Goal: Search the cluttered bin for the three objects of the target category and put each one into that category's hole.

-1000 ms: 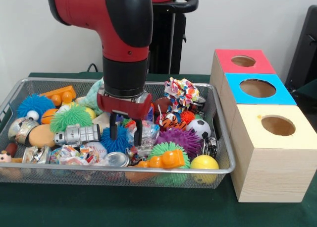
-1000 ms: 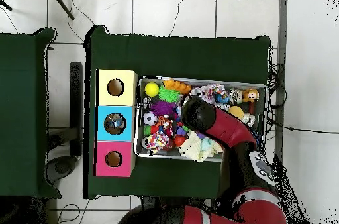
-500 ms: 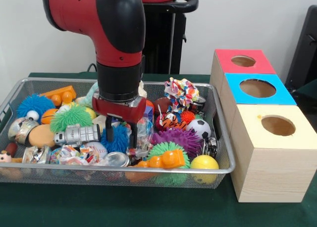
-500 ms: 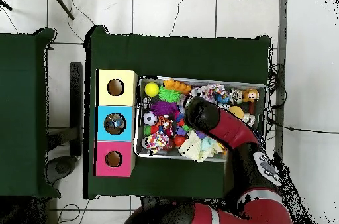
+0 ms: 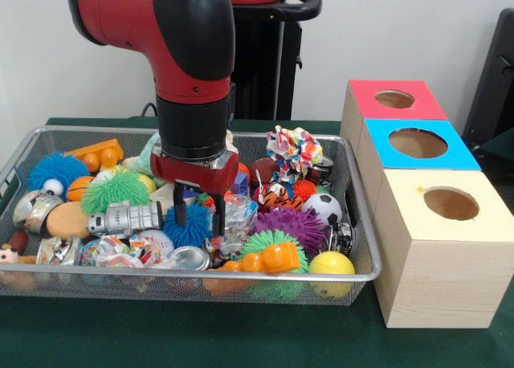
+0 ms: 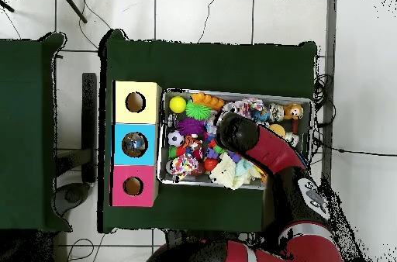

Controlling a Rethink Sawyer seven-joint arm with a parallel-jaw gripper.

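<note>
a lab: tiled floor (image 6: 201,18) with loose cables (image 6: 209,7).

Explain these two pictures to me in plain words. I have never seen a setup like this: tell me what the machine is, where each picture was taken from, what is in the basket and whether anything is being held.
The red and black machine is a robot arm; the gripper at its end has two dark fingers.

One picture looks across the table at the robot. The other looks straight down from above, where the arm covers part of the basket.

On the green table stands a wire basket full of toys: spiky rubber balls such as the purple one, a small soccer ball, a yellow ball, crushed cans. Beside it stand three wooden boxes, each with a round hole on top: red, blue and yellow.

The fingers hang open, low among the toys beside a blue spiky ball. Nothing is held.
</note>
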